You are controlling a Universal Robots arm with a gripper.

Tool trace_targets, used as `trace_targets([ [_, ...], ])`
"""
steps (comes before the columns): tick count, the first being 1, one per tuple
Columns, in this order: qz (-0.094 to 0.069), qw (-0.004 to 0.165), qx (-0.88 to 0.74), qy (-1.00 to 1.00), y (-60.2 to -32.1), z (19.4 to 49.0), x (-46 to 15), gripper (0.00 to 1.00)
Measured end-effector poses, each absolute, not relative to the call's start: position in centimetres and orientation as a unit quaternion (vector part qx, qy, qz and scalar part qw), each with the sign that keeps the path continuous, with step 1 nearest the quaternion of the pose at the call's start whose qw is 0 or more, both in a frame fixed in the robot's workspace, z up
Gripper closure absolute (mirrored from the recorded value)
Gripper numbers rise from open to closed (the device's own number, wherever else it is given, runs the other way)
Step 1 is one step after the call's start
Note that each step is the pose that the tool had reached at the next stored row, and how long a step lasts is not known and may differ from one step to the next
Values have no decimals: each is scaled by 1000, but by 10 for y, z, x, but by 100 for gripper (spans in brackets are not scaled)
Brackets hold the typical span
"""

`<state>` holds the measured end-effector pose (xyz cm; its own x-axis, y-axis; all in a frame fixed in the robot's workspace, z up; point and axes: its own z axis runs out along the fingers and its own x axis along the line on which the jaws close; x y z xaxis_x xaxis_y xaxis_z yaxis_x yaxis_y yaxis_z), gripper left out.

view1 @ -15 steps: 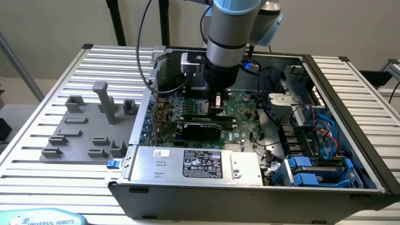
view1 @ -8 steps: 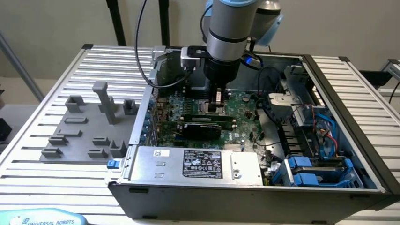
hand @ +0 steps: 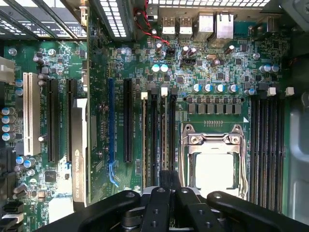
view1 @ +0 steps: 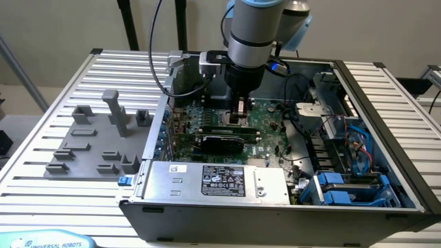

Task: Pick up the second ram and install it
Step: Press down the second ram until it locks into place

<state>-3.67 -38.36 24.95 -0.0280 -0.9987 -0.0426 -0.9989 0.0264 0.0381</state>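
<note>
Nearest the camera in the exterior view, the grey power supply (view1: 220, 182) with its label is sitting at the front edge of the open computer case (view1: 276, 212). To the exterior view's right, blue drive brackets (view1: 342, 190) are lying in the case corner. Beyond the power supply, a black graphics card (view1: 222, 140) is standing across the green motherboard (view1: 265, 132).

Above the motherboard, the robot arm (view1: 255, 28) is reaching straight down, and the hand (view1: 238, 114) is sitting low over the memory slots (hand: 159, 130). The fingers are pressed together; in the wrist view they (hand: 166, 181) are meeting over one of those slots, beside the processor socket (hand: 215, 157). The second ram is not pinched between them; a thin stick (hand: 166, 137) is running lengthwise in the slot directly beneath the fingertips.

To the exterior view's left, grey plastic fixture blocks (view1: 103, 134) are standing on the ribbed tabletop (view1: 48, 108), well apart from the hand.
</note>
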Motion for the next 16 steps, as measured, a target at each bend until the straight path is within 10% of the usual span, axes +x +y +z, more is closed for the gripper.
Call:
trace_targets([
  [16, 27, 4, -697, 716, -383, 239, -38, 89],
])
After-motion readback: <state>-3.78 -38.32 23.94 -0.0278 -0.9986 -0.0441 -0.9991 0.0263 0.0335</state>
